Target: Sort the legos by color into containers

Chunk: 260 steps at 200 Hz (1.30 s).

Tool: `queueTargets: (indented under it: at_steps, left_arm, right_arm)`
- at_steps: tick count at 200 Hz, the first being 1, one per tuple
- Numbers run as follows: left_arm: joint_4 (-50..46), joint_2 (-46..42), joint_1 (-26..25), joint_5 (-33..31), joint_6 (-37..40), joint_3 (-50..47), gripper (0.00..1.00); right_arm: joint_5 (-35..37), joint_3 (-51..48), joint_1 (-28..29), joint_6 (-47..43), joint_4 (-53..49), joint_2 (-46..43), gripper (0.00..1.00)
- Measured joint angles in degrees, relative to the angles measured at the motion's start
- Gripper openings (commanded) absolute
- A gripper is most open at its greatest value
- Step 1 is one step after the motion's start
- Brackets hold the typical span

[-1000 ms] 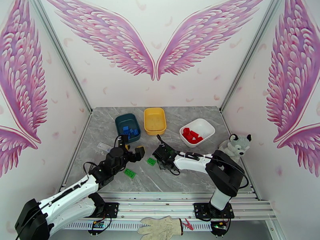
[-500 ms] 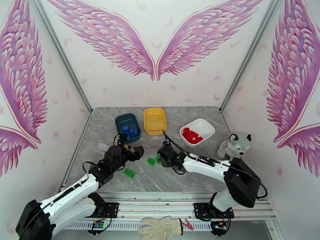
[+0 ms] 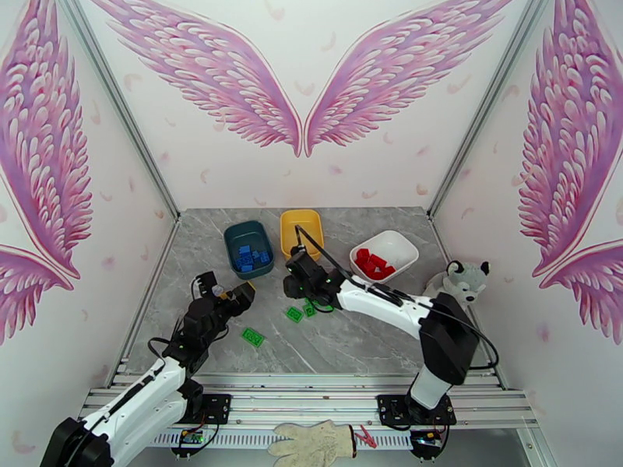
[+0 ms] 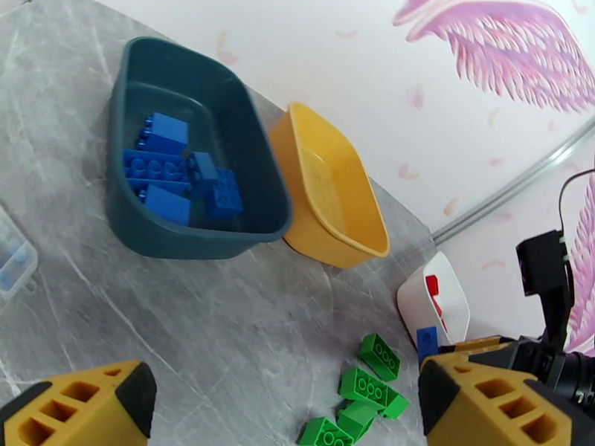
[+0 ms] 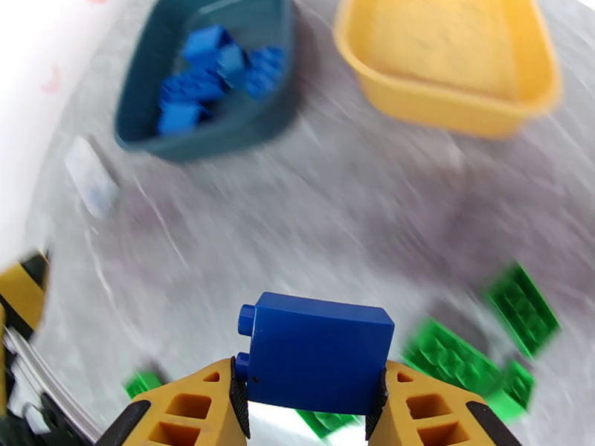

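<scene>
Left fingers [image 4: 82,404]: spread wide with nothing between them, low over the surface [image 4: 186,321], near the teal tub [image 4: 186,243] on its near side. A clear plastic piece [image 4: 11,258] lies to their left; it is not part of the sort, so leave it alone.

The teal tub already holds several blue bricks [image 4: 160,169], so I take it as the target for this step.

Right fingers [image 5: 201,403]: clenched on one blue brick [image 5: 320,358], pinched between its studded top and its underside and lifted clear of the surface. The wrist view is blurred, but the teal tub sits ahead and to the left.

Judged step: carry the brick to the teal tub and drop it there. To do it well:
- Keep the brick above rim height until it has passed the tub's near wall.
- Stop over the bare part of the tub floor, not over the rim next to the yellow tub [image 3: 285,227] — the two tubs stand very close together.
- Lower the brick before you release it; dropped from height it may bounce out.
- Mind the left arm. It is close to the tub, so hold it off while the right arm goes in.

A handful of green bricks [image 4: 370,386] lie loose below the right arm; don't sweep them when you pull back. I can see nothing in the yellow tub, so they probably belong there. At the far right, the white tub [image 3: 406,243] holds red bricks [image 3: 374,263].
</scene>
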Motion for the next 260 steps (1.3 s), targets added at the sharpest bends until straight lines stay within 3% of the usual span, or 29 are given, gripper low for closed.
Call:
queueTargets:
  at_steps: [56,98,134,154,182,205,231,260]
  left_arm:
    - [0.2,-8.3,9.8,3.4,-4.7,-4.6,0.99]
    - [-2.5,-14.2,14.7,7.2,-6.1,-5.1,0.99]
    - [-4.2,-15.8,15.6,9.5,-6.4,-5.3,0.99]
    - [-5.0,-15.8,15.7,10.2,-6.4,-5.4,0.99]
    - [-5.4,-15.8,15.8,10.8,-6.4,-5.5,0.99]
    - [-5.3,-15.8,15.8,10.9,-6.6,-5.5,0.99]
    - [-5.2,-15.8,15.8,10.9,-7.1,-5.5,0.99]
    - [-4.7,-15.7,15.8,10.9,-7.9,-5.5,0.99]
  right_arm:
    - [-3.9,22.3,0.0,-0.9,0.1,17.6,0.37]
    - [-5.6,37.7,-0.7,-2.1,-1.7,27.4,0.65]
    - [-6.1,40.3,-1.5,-3.2,-3.2,28.5,0.73]
    - [-6.7,36.2,-1.6,-3.5,-2.2,26.4,0.73]
    - [-7.7,21.7,-1.3,-4.5,0.2,17.9,0.73]
    - [-8.4,7.6,-0.2,-5.5,3.8,8.8,0.81]
    - [-8.6,-6.1,2.8,-7.3,7.3,-0.5,0.84]
    - [-8.3,-13.7,8.1,-9.7,9.4,-3.8,0.82]
